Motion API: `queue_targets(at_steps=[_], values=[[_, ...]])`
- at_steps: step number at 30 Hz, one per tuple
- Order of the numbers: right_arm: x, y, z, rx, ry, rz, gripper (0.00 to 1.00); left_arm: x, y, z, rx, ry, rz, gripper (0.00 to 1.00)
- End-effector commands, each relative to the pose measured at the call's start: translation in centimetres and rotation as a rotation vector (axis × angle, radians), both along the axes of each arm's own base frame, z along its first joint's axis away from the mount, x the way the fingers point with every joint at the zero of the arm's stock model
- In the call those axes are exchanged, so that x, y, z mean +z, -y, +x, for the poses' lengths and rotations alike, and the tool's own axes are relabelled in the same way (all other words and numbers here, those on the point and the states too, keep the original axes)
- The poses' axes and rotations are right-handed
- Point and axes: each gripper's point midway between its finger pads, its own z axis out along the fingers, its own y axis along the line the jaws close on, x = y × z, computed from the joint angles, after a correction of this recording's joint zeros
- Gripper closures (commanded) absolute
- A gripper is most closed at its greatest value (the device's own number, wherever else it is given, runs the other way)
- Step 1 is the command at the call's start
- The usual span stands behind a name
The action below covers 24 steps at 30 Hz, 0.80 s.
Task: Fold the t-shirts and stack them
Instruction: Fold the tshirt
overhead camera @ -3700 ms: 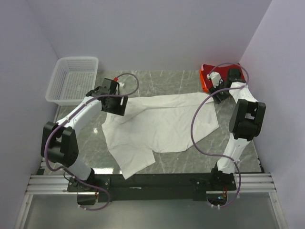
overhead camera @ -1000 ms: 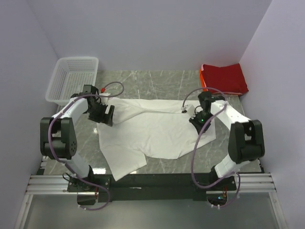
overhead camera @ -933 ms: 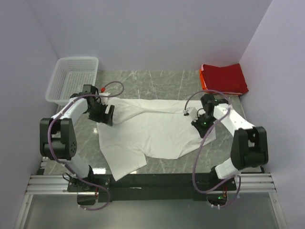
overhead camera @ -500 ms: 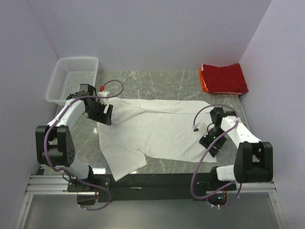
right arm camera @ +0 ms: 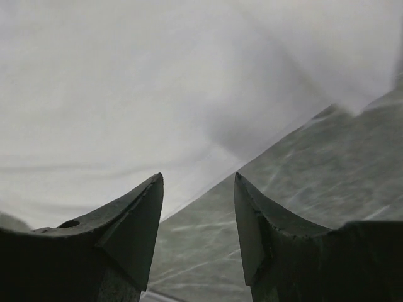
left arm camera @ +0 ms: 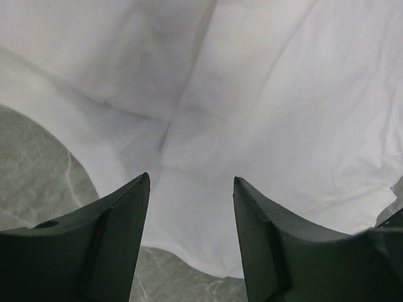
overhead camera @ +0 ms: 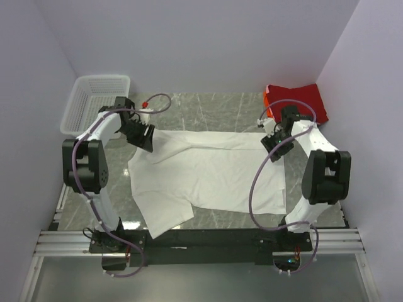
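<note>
The white t-shirt (overhead camera: 208, 173) lies spread flat across the grey marble table. It fills most of the left wrist view (left arm camera: 252, 94) and the upper part of the right wrist view (right arm camera: 126, 82). My left gripper (overhead camera: 146, 139) is open over the shirt's far left corner, with cloth between its jaws (left arm camera: 191, 182). My right gripper (overhead camera: 272, 143) is open over the shirt's far right corner, its jaws (right arm camera: 198, 179) straddling the cloth edge. The red t-shirt (overhead camera: 301, 103) lies folded at the far right corner, its orange edge toward the shirt.
A white mesh basket (overhead camera: 96, 105) stands at the far left corner, just behind my left arm. Purple walls close the table on three sides. Both arms' cables loop above the shirt's far edge. Bare marble (overhead camera: 227, 217) shows near the front.
The right gripper has swung from the shirt's right side, near the front, back up to its far right corner. The shirt's right side now lies flatter and squarer. The left gripper moved slightly farther back.
</note>
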Motion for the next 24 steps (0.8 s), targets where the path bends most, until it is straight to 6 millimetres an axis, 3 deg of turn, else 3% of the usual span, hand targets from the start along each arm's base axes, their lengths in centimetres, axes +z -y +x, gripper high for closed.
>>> queue_targets(at_steps=[1,6,11,18,24], values=[[0.8,1.9,5.0,-0.037,0.113,-0.049,0.44,0.1,0.6,0.9,-0.007,-0.038,-0.017,0.39],[0.3,3.3,8.2,-0.005,0.144,-0.111,0.44,-0.7,0.4,1.9,0.033,-0.080,0.002,0.43],[-0.4,3.8,9.7,0.022,0.146,-0.140,0.43,-1.6,0.5,1.5,0.049,-0.125,0.015,0.46],[-1.3,4.0,9.9,0.066,0.121,-0.153,0.39,-3.3,0.8,-0.2,0.041,-0.195,0.042,0.49],[-1.8,4.2,9.8,0.067,0.102,-0.160,0.38,-4.6,0.9,-0.2,0.060,-0.212,0.059,0.48]])
